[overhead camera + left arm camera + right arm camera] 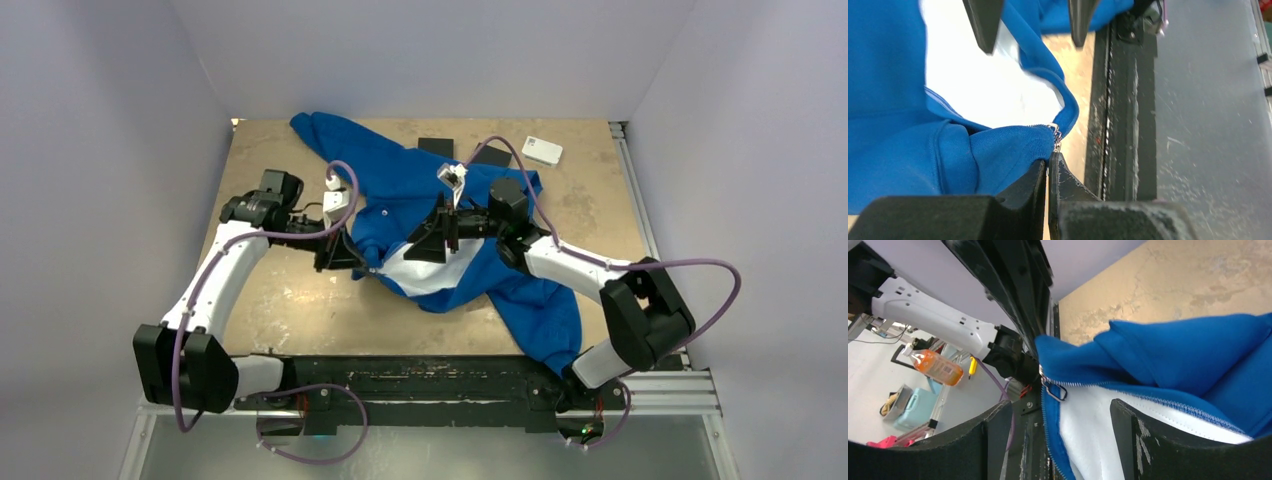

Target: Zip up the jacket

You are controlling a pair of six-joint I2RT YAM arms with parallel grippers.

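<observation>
The left end effector point(1048, 167) pinches the jacket point(400, 185) at its 8 o'clock hem, beside the zipper slider point(1054, 390). The right end effector point(1059, 412) gapes wide over the white lining point(430, 272).

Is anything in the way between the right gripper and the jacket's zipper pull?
Nothing visible: the open right gripper faces the zipper pull on the jacket; the shut left gripper pinches the fabric beside it.

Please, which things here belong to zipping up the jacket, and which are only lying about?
For the job: jacket; its zipper pull; left tool, shut on the jacket; right tool, open, facing the pull.

Lying about: black flat piece and another; white box; orange bottle in the background.
</observation>
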